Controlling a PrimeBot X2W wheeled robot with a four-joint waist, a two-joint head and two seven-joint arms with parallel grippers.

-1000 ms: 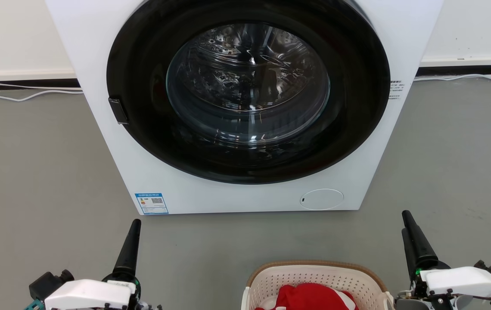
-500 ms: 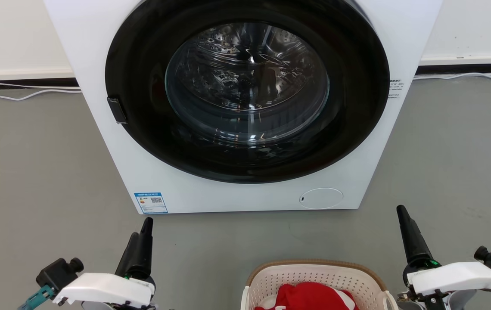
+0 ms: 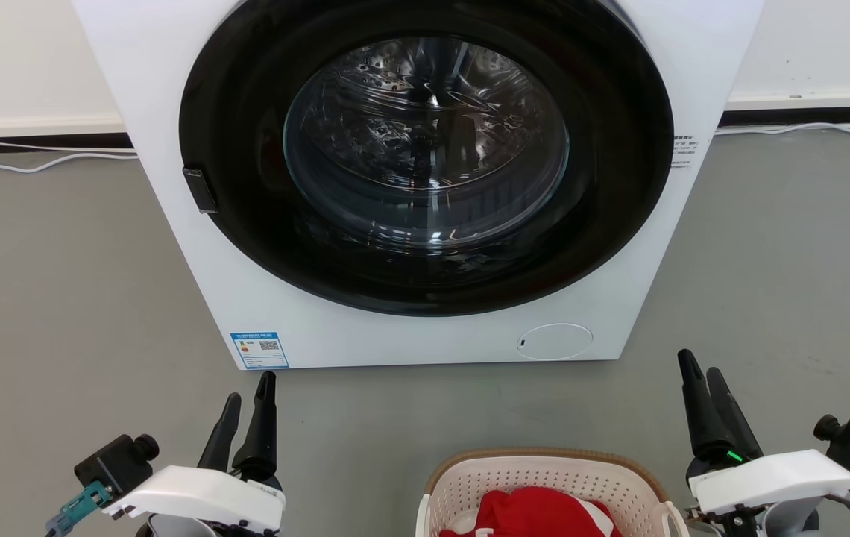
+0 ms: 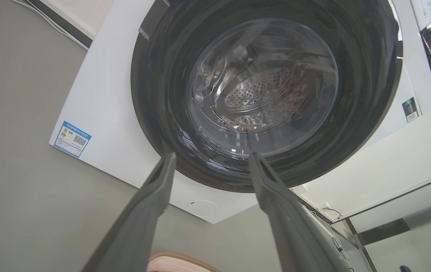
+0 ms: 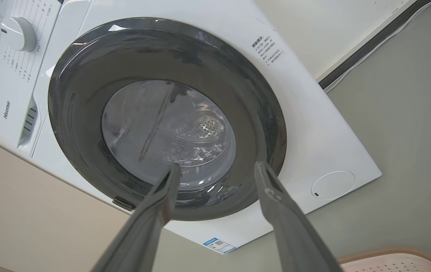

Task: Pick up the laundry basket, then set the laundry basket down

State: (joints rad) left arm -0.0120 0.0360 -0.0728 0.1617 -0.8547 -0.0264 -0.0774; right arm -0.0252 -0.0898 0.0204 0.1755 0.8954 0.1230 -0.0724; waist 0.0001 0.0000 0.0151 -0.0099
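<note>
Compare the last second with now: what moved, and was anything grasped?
Both arms crept up the head view and inward: left gripper and right gripper each twisted so both fingers show. Nothing grasped; both stay open. Laundry basket, its red cloth and washing machine stayed put.

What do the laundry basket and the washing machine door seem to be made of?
Laundry basket: likely moulded plastic, cream, matte, judging by its even perforations; its tan rim looks braided, material unclear. Washing machine door: clear glossy bowl, glass or plastic, with reflections, set in a glossy dark ring.
</note>
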